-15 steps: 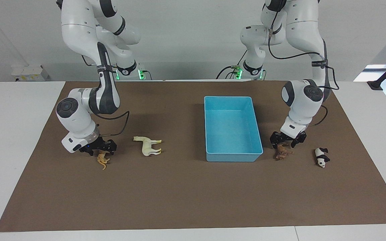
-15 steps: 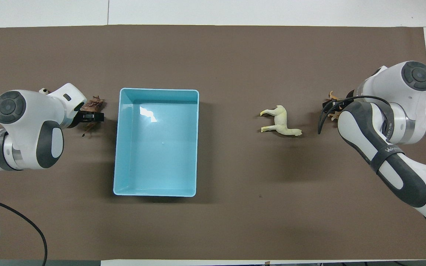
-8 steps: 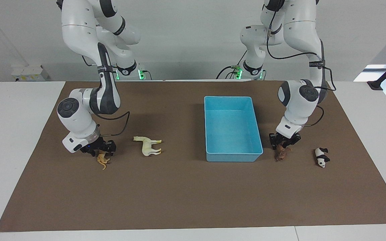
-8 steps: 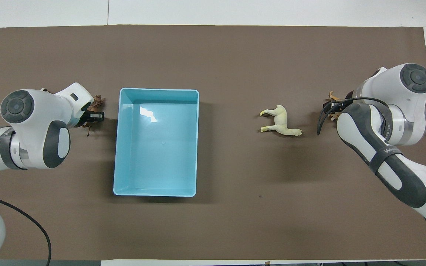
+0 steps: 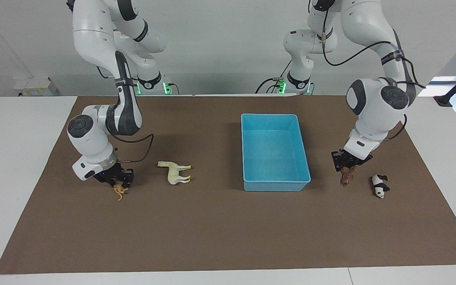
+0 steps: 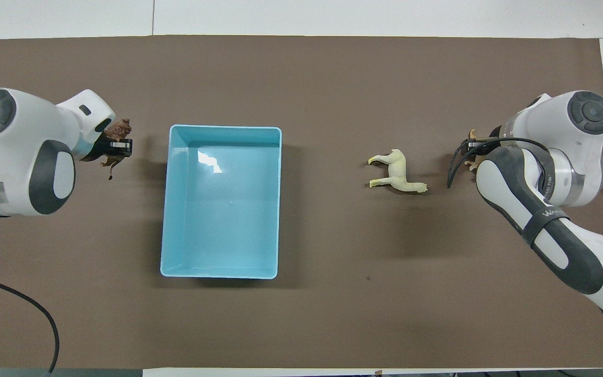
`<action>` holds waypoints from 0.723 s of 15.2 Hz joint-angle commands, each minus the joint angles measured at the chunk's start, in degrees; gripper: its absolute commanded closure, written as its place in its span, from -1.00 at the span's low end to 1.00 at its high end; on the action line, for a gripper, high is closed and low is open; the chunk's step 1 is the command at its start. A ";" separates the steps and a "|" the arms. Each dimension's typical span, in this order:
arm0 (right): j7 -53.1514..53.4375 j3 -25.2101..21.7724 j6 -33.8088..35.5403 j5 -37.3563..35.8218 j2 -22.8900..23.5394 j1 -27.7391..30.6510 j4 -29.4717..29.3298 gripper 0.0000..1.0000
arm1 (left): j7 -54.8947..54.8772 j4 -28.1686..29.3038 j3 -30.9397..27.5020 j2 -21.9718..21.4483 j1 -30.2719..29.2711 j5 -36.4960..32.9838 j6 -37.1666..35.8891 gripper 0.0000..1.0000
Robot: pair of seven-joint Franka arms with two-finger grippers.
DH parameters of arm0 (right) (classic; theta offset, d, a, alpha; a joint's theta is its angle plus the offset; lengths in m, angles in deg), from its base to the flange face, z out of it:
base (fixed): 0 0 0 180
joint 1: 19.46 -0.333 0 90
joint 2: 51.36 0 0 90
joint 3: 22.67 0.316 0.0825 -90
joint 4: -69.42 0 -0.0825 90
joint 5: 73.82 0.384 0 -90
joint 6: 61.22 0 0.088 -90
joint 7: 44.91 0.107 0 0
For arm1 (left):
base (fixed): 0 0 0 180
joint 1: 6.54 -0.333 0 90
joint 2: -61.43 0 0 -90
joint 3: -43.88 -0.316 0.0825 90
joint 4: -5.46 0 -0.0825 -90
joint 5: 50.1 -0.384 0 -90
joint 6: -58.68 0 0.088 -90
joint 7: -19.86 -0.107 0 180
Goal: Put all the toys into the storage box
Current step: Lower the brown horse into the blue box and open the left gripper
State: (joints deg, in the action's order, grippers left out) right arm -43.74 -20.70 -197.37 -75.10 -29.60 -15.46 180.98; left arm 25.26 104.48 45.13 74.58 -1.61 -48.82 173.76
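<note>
My left gripper [image 5: 348, 168] is clenched on the small brown plastic lion figurine [image 5: 346, 176], which hangs below my fingertips over the brown mat [image 5: 228, 233]; whether its feet still brush the mat I cannot tell. In the overhead view my own wrist covers most of that hand, and only the lion's head and a dangling leg show past it. The little black-and-white plastic panda [image 5: 379, 186] lies just beside that gripper, toward the left arm's end of the table; from overhead it is hidden under my forearm. The rectangular light blue plastic storage box [image 5: 303, 180] sits near that gripper, toward the table's middle, with nothing in it.

My right gripper [image 5: 119, 181] is down on the small orange striped plastic tiger [image 5: 119, 192], fingers on either side of it and closing on it, though the tiger is half hidden under my hand. The cream-white plastic horse [image 5: 175, 172] lies on its side near that gripper, between it and the box.
</note>
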 commanded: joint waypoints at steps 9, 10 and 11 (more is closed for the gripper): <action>1.03 0.14 7.26 -0.74 -0.76 -2.23 -4.57 1.00 | 23.35 6.54 1.83 -8.39 16.86 0.83 -5.22 -1.00; 1.03 0.14 10.52 -0.74 -0.85 -2.76 -7.38 1.00 | 23.26 6.45 1.83 -8.57 16.77 0.74 -5.22 -1.00; 1.03 0.14 13.94 -0.83 -0.93 -2.85 -10.45 1.00 | 22.74 6.10 1.83 -8.66 16.51 0.48 -5.13 -1.00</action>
State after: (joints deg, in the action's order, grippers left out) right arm -43.60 -20.67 -190.39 -75.11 -29.97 -17.69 176.63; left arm 49.32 108.99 47.48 68.52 15.43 -48.26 168.83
